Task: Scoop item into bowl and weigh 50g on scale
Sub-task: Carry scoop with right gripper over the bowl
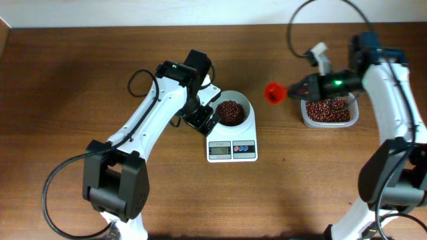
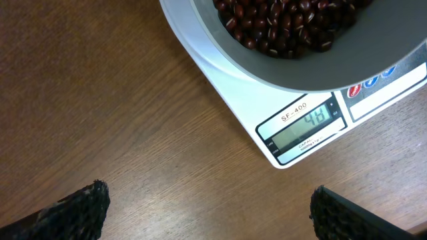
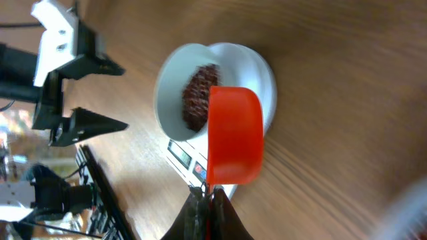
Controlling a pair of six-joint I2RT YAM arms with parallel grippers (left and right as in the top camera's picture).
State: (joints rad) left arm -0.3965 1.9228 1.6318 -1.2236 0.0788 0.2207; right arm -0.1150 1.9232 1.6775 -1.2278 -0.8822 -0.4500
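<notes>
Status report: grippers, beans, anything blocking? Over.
Left gripper open, empty, beside scale. Right gripper shut on red scoop, between tub and bowl. Beans in bowl on scale. Path to bowl clear.

Left arm (image 1: pixel 143 123): extended from 7 o'clock toward the centre.
Left gripper (image 2: pixel 210 213): fingers spread wide, aimed downward.
Right arm (image 1: pixel 390 93): raised from 4 o'clock, forearm turned toward 9 o'clock.
Right gripper (image 3: pixel 207 212): clamped on red scoop (image 3: pixel 233 137).

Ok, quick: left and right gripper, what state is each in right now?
Left gripper: open, holding nothing.
Right gripper: shut on the red scoop, gripping its handle.
</notes>
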